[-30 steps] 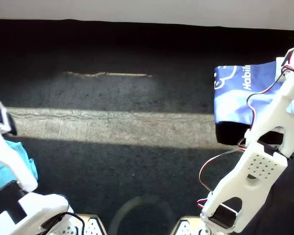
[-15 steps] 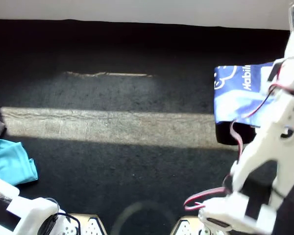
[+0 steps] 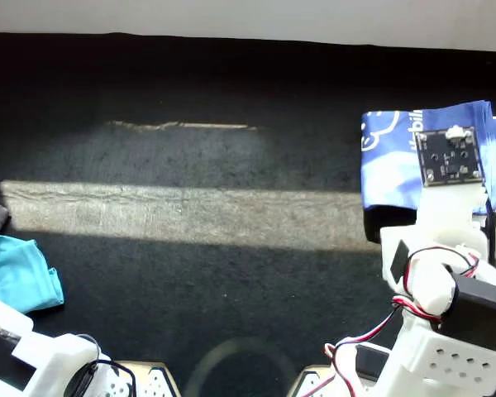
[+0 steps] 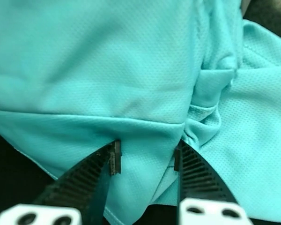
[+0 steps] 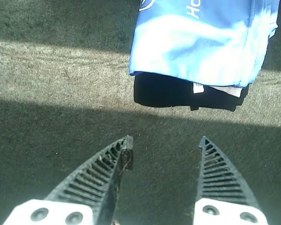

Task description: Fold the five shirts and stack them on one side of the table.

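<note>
While the left gripper (image 4: 146,154) hangs with its jaws spread over the teal shirt (image 4: 107,70), nothing is pinched between them. The tips sit at a soft ridge of cloth, touching it or just above it; the wrist view is too close to say which. Beside one tip the fabric is bunched into a thick seam, and beyond that it runs off in loose, uneven folds. In the high view this shirt lies crumpled at the left arm's side of the table (image 3: 190,215), well apart from the folded ones.

The right gripper (image 5: 165,143) is also spread wide and empty. It is held above the dark tabletop, and ahead of it a blue shirt (image 5: 196,42) lies folded on top of a black shirt (image 5: 178,91) on the right side.

The step in hand looks like taking hold of the teal shirt so it can be laid out flat. To do that well, the left jaws should close on one thin layer near a hem or shoulder rather than on the bunched seam, which would drag the whole lump. Once the shirt is lifted, drawing it toward the middle of the table would let the right gripper take a second corner. Both arms should keep away from the folded pair so it is not nudged out of square.
</note>
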Available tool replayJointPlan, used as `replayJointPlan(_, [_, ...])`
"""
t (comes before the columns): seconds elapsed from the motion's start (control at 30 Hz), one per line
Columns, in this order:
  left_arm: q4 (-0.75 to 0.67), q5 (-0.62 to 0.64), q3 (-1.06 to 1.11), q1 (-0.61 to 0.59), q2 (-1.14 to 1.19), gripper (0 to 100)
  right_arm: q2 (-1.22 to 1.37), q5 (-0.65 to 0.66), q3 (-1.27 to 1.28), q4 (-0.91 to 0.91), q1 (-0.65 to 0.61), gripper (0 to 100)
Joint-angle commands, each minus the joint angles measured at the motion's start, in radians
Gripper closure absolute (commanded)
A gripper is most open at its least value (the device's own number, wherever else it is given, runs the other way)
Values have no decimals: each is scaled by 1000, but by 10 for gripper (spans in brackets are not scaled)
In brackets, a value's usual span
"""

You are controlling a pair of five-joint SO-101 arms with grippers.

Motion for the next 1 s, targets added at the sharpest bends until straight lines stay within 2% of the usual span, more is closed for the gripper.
replayJointPlan(0.0, [-17,15,-28,13,-64,999,-24,-2,51,8,-8,781])
replayJointPlan(0.03, [-15,38,-31,19,-77,973,-22,-2,67,8,-8,781])
replayJointPlan(0.17, [63,94,-38,87,-185,991,-19,-2,133,-22,-13,781])
replayJointPlan(0.33, [330,219,-36,263,-426,991,-19,-2,216,-93,-12,781])
replayJointPlan(0.47, [554,327,-38,496,-662,991,-19,-2,246,-134,-13,781])
replayJointPlan(0.63, [760,471,-30,906,-900,991,-19,-5,246,-142,-15,781])
replayJointPlan(0.8, [764,575,-36,1287,-1023,991,-18,-6,248,-137,-16,781])
replayJointPlan(0.97, [649,646,-28,1508,-1023,986,-18,-6,248,-133,-16,781])
